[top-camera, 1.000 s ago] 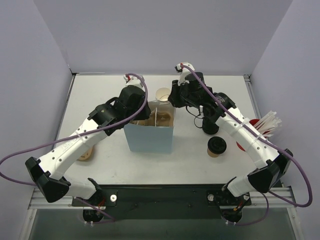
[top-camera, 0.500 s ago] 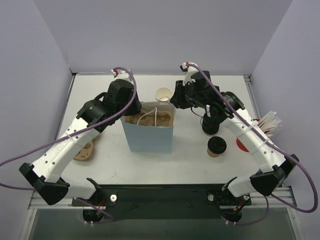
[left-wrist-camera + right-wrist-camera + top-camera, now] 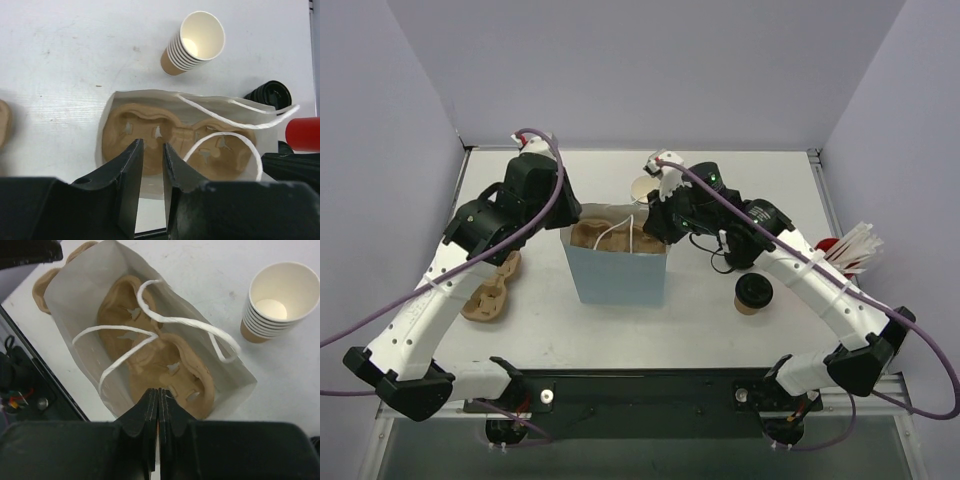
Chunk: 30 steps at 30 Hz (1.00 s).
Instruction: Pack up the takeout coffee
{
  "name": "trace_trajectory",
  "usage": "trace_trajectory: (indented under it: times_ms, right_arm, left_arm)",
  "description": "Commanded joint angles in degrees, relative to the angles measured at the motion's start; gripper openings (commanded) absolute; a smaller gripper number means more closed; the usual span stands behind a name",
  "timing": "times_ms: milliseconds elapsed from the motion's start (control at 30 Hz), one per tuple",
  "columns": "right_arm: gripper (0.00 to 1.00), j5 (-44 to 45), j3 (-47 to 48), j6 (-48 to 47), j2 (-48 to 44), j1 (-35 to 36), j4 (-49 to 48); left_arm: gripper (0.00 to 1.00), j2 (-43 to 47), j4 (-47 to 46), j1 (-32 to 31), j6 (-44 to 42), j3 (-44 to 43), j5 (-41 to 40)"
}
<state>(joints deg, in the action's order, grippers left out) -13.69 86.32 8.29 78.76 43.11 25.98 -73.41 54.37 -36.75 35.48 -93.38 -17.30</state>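
Observation:
The takeout coffee (image 3: 753,292), a tan cup with a black lid, stands on the table right of the pale blue paper bag (image 3: 618,270), apart from both grippers. The bag stands open with a tan pulp carrier (image 3: 145,127) inside and white string handles. My left gripper (image 3: 151,146) hovers above the bag's left end, open by a narrow gap with nothing between its fingers. Above the bag's right end, my right gripper (image 3: 159,391) is shut and empty; in the top view it (image 3: 658,226) is at the bag's back right corner.
A stack of lidless tan cups (image 3: 642,189) stands behind the bag. A stack of black lids (image 3: 270,94) lies right of the bag, under the right arm. More pulp carriers (image 3: 488,292) lie at the left. A red holder (image 3: 827,246) with white sticks stands far right.
The left arm has pulled back to the left, away from the bag's left edge. The right gripper has swung left over the bag's right end. Bag and coffee have stayed put.

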Motion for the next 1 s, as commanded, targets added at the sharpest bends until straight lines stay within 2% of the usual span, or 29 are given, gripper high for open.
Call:
trace_trajectory:
  times_ms: [0, 133, 400, 800, 967]
  right_arm:
    - [0.0, 0.06, -0.72, -15.31, 2.18, 2.5, -5.32]
    - [0.0, 1.65, -0.54, -19.8, 4.29, 2.42, -6.37]
    - [0.0, 6.22, -2.65, -21.48, 5.61, 2.42, -8.92]
    - [0.0, 10.0, -5.29, -21.83, 6.22, 1.54, -14.55]
    - [0.0, 10.53, -8.36, -18.76, 6.58, 1.36, -16.22]
  left_arm:
    - [0.33, 2.21, 3.99, 3.08, 0.28, -1.01, -0.37]
    - [0.32, 3.71, 5.83, 5.63, 1.52, 1.53, 0.16]
    - [0.34, 5.38, 7.16, 9.85, 0.81, 3.03, 1.21]
    - [0.36, 5.47, 5.66, 10.82, 0.11, 4.17, 3.24]
    - [0.36, 5.38, 5.4, 11.18, 0.02, 4.96, 3.33]
